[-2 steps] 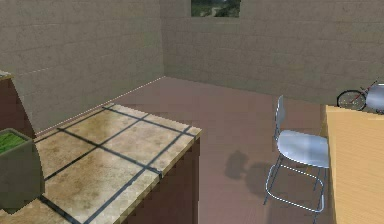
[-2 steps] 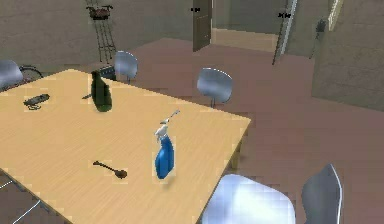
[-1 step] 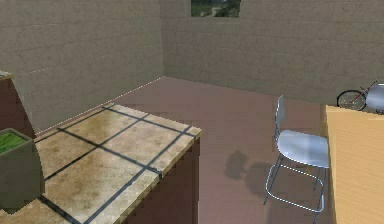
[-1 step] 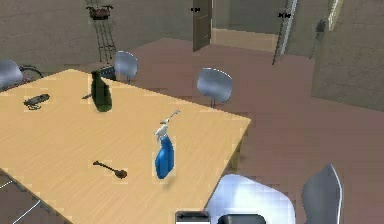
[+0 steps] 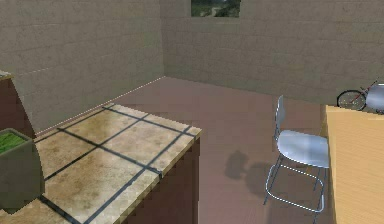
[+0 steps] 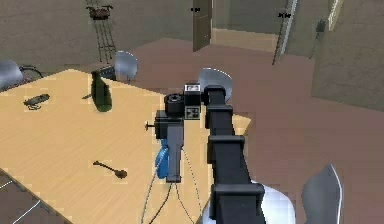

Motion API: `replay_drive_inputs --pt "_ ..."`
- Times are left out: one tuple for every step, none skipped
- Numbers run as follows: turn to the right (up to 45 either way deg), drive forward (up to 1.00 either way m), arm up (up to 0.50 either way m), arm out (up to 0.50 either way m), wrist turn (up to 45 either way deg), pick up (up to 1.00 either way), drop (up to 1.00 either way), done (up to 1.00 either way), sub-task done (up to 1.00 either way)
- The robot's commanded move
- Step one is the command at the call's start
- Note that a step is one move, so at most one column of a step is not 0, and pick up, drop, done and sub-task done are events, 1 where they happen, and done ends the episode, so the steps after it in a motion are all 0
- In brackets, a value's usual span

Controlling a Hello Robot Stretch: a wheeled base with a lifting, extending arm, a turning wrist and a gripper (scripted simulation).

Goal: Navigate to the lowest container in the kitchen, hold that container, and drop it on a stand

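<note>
My arm point(image 6: 225, 150) reaches out over a wooden table point(image 6: 60, 150) in the arm side view. The gripper point(image 6: 168, 170) hangs left of the two white squares, its thin fingers pointing down the picture. A small blue thing point(image 6: 159, 160) sits right at the fingers with the tabletop behind it, so I cannot tell whether the gripper holds anything. A dark bottle point(image 6: 100, 90) stands on the table farther out. At the forward view's lower left, a dark box with a green top point(image 5: 14, 165) stands on a tiled counter point(image 5: 110, 150).
A small dark object point(image 6: 37, 100) and a spoon-like utensil point(image 6: 110, 170) lie on the table. Chairs point(image 6: 125, 65) ring it, and one white chair point(image 5: 298, 150) stands beside the table's edge point(image 5: 358, 160). A tall thin rack point(image 6: 100, 35) stands by the far wall. Open brown floor lies ahead.
</note>
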Motion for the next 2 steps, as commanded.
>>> replay_drive_inputs --pt "0.0 0.0 0.0 0.0 45.0 0.0 0.0 0.0 0.0" --pt "0.0 0.0 0.0 0.0 45.0 0.0 0.0 0.0 0.0"
